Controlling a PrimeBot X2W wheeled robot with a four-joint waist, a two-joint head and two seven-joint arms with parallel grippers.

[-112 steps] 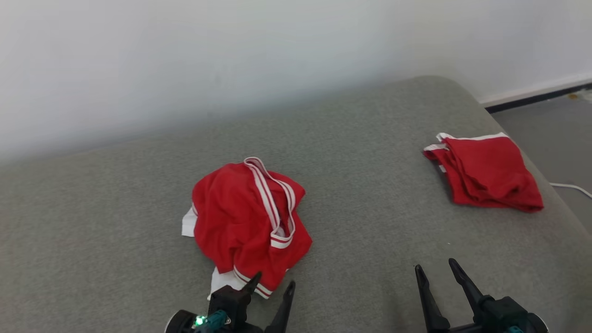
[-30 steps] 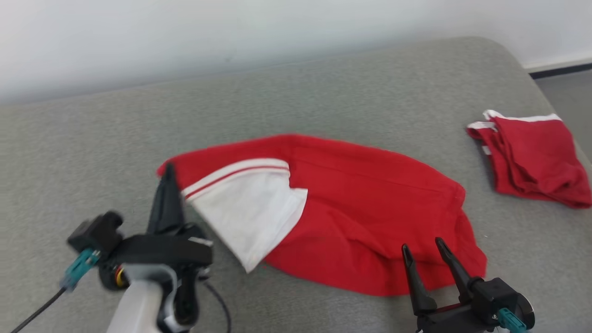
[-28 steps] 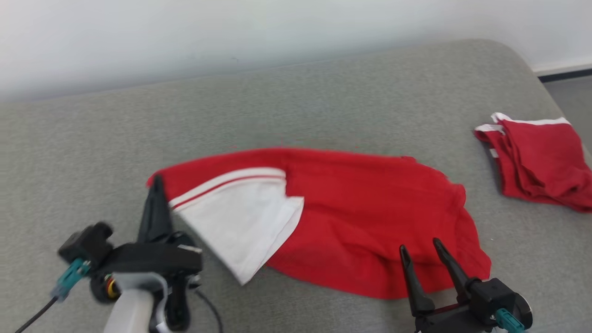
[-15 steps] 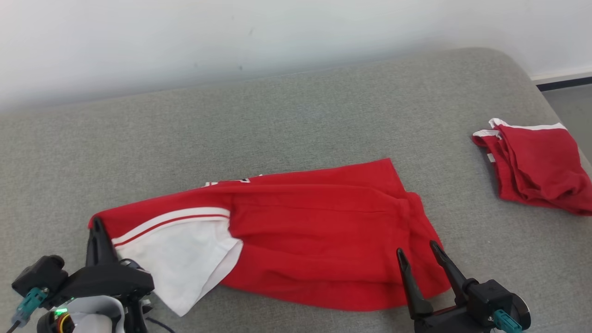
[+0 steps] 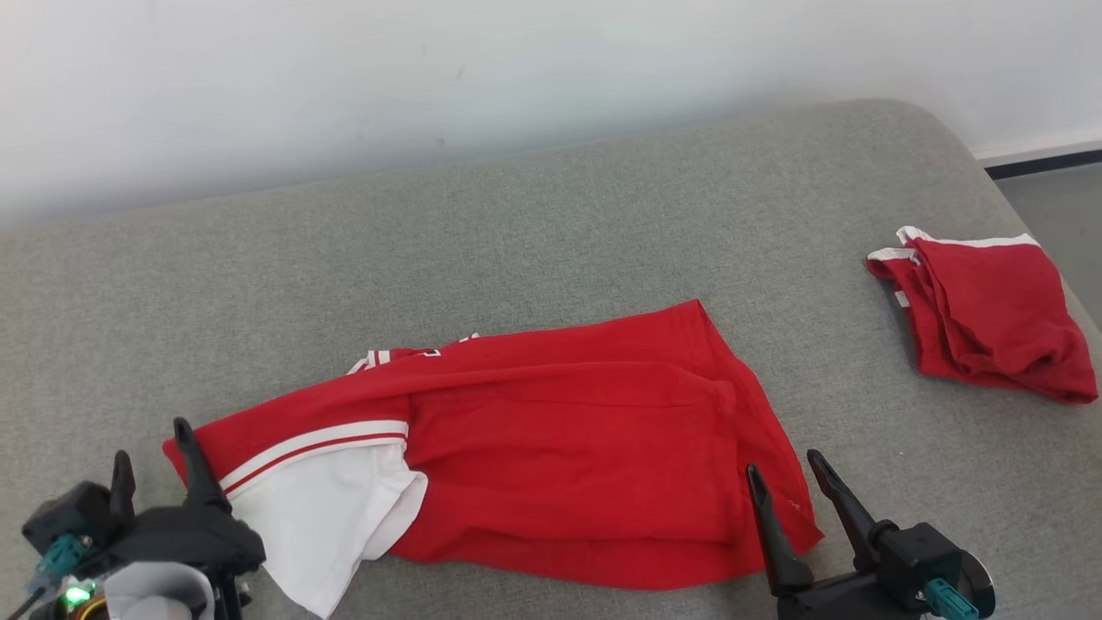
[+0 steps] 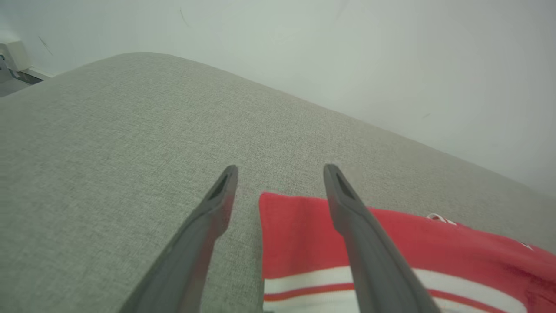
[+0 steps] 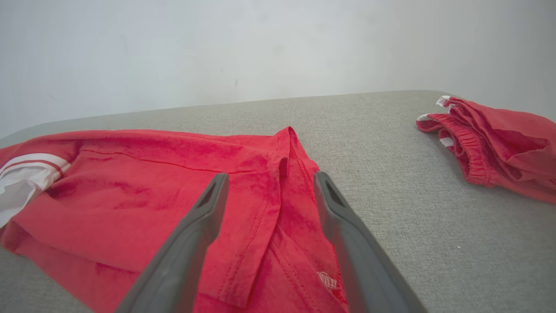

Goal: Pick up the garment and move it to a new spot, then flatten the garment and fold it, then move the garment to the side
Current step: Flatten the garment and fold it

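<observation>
On a grey padded surface [image 5: 516,224] set against a pale wall [image 5: 516,69], the garment [image 5: 560,430] lies spread out, long axis running left to right, across the near middle. It is red, mostly flat, with a lengthwise fold line and a doubled layer along its right side. Its left end carries a white panel [image 5: 318,517] bordered by white-and-red stripes, and this panel drapes toward the near edge. A second red garment [image 5: 981,319], folded into a compact stack with white trim at its far edge, sits well apart near the right rim of the surface. A strip of grey floor [image 5: 1059,207] shows beyond that rim. The left gripper [image 5: 151,440] is at the lower left, at the garment's left corner. In the left wrist view its fingers [image 6: 217,208] stand apart with nothing clamped between them, and the red corner with its striped band [image 6: 299,234] lies flat on the surface in the gap and under the right-hand finger. I cannot tell whether that finger touches the cloth. The right gripper [image 5: 783,462] is at the lower right, over the garment's right edge. In the right wrist view its fingers [image 7: 200,226] are also apart and hold nothing, with the doubled red hem running between them. A small white logo [image 7: 326,280] is printed on the cloth just inside the right-hand finger.
</observation>
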